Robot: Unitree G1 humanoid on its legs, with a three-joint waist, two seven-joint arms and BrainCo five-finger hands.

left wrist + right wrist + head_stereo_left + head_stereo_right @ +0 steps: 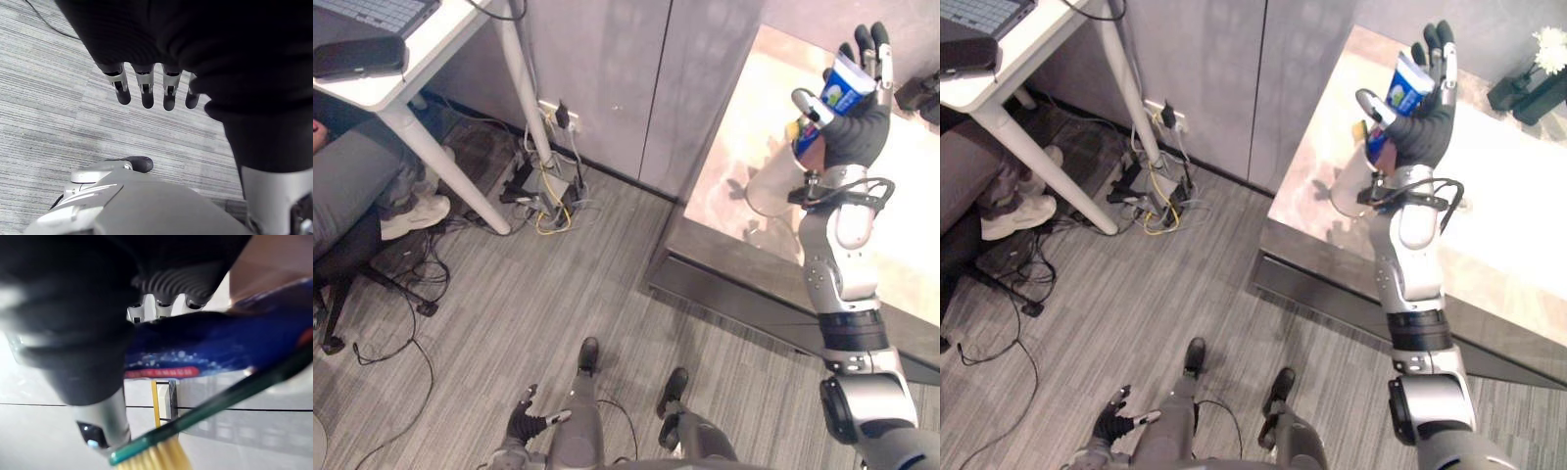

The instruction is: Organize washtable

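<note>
left hand (522,423): seen low at the near side, over the carpet (558,304); fingers (146,93) are hung straight and relaxed, nothing is held.
floor room: a wide strip of bare carpet is left between the desk leg and the washtable front.
cables (548,196): bunched with a power strip at the wall foot, just beside the desk leg, well apart from the washtable.
desk (421,49): white, at the far left; a dark case (357,56) lies at its near edge, with a laptop (377,10) behind it.
person (357,186): seated under the desk edge, legs and a pale shoe are seen.
washtable (1327,108): stone-look top, dark front along its near edge; its left edge is set against the grey wall panel.
cup (1349,191): white, on the top near the left edge, under the raised hand; contact with the hand cannot be told.
right hand (1425,132): raised above the top near the left edge, fingers and thumb are open round the tube.
tube (1410,86): blue and white, seen tilted over the washtable.
toothbrush (220,401): green handle, yellow bristles, seen just beside the tube; whether it stands in the cup cannot be told.
far right corner: a white flower (1552,44) in a dark holder, well apart from the hand.
</note>
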